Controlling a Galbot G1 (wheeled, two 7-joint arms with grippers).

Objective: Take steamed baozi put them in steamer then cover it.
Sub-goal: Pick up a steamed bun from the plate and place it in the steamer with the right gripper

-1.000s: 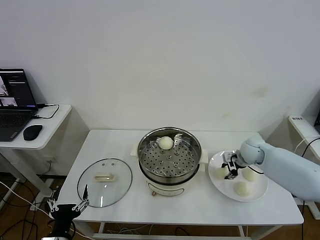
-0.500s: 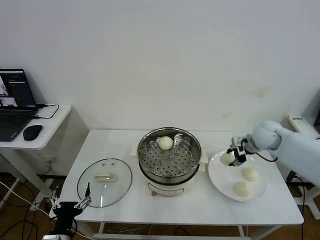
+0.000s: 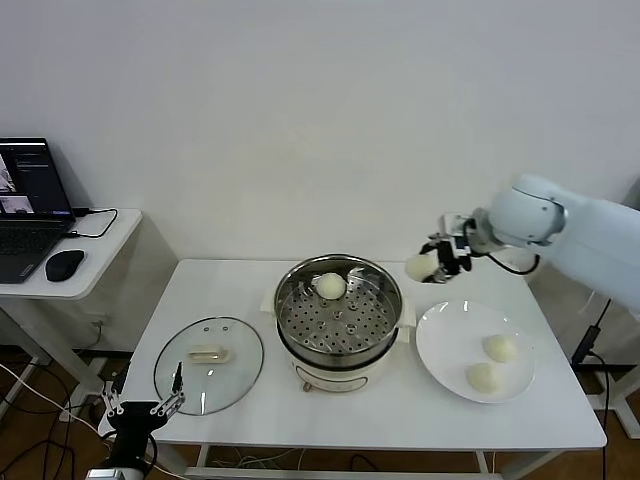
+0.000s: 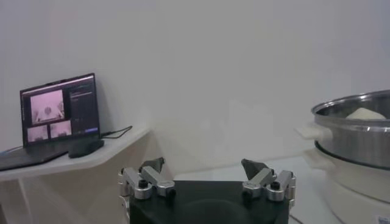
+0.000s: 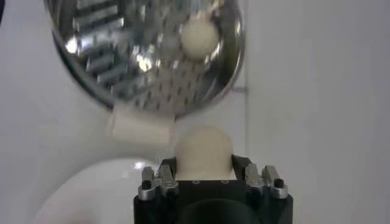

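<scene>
My right gripper is shut on a cream-white baozi and holds it in the air, to the right of the steamer and above the table. In the right wrist view that baozi sits between the jaws of the right gripper, with the steamer beyond it. One baozi lies on the perforated tray at the steamer's back. Two more baozi rest on the white plate. The glass cover lies flat on the table left of the steamer. My left gripper hangs open above the table's front left edge.
A side desk at the far left carries a laptop and a mouse. The white wall stands close behind the table. Cables hang under the side desk.
My right gripper has lifted one baozi off the plate and carried it up and left toward the steamer. The left arm has barely moved.
</scene>
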